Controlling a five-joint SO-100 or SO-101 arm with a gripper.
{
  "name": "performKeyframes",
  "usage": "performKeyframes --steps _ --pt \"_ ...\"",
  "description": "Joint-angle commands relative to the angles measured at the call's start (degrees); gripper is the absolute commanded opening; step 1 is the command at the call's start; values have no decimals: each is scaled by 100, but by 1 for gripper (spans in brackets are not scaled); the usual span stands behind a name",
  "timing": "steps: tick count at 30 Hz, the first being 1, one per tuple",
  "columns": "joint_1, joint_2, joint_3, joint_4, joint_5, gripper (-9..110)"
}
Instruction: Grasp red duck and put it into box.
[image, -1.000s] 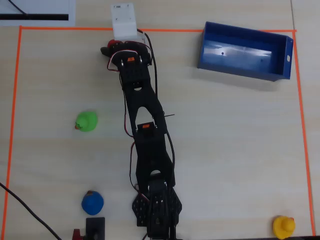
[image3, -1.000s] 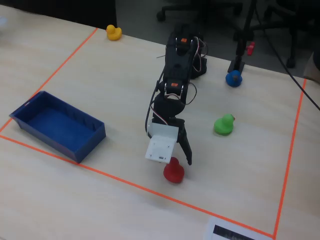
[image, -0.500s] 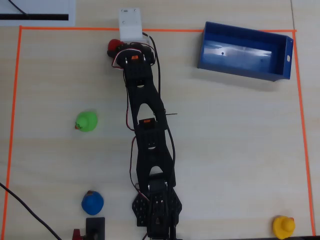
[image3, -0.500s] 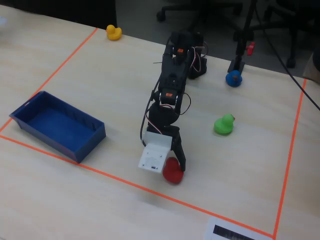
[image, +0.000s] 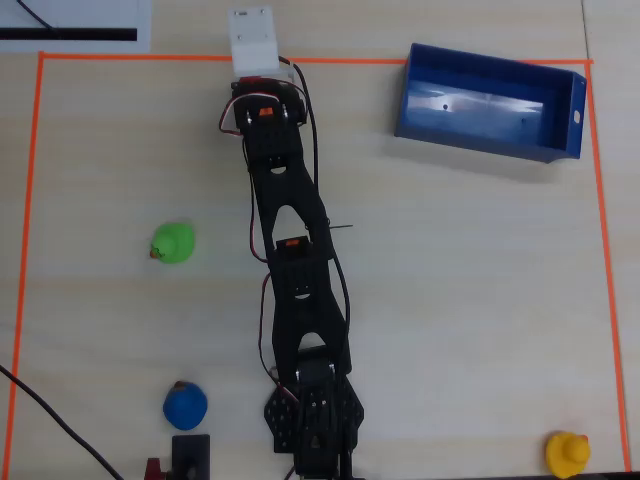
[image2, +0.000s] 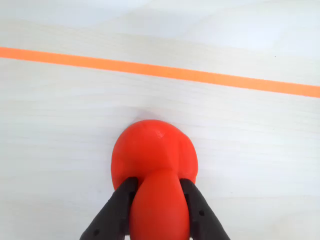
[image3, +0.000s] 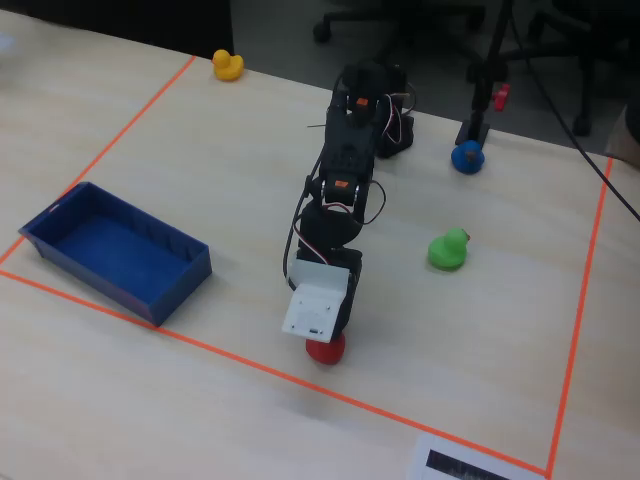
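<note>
The red duck (image2: 152, 155) sits on the pale table just inside the orange tape line. My gripper (image2: 158, 182) has its two black fingers (image2: 120, 205) pressed on either side of the duck's narrower part. In the fixed view the duck (image3: 325, 350) shows under the white wrist camera housing, with the gripper (image3: 325, 335) above it. In the overhead view the duck is hidden beneath the gripper (image: 255, 45). The blue box (image: 480, 145) stands empty at the upper right of the overhead view, and at the left in the fixed view (image3: 180, 275), well apart from the gripper.
A green duck (image: 173, 242), a blue duck (image: 185, 404) and a yellow duck (image: 567, 451) stand on the table. Orange tape (image2: 160, 71) borders the work area. A black stand (image3: 480, 110) and cables are near the arm's base.
</note>
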Motion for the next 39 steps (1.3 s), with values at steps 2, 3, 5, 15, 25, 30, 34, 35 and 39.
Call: performKeyframes --steps 2,3,5,15,25,30,34,35,39 --pt "97 237 -369 290 -44 0" --pt "114 299 -466 369 9 0" --pt "220 404 -958 615 167 0" --pt "1784 1793 -2004 2162 -44 0" --pt "3190 1406 -1573 1600 -149 0" --pt "3472 606 -1556 510 -202 0" --pt "3595 53 -1582 -149 -281 0" --pt "3604 -70 -1626 -272 -290 0" --pt "3647 -404 -1731 -510 -343 0"
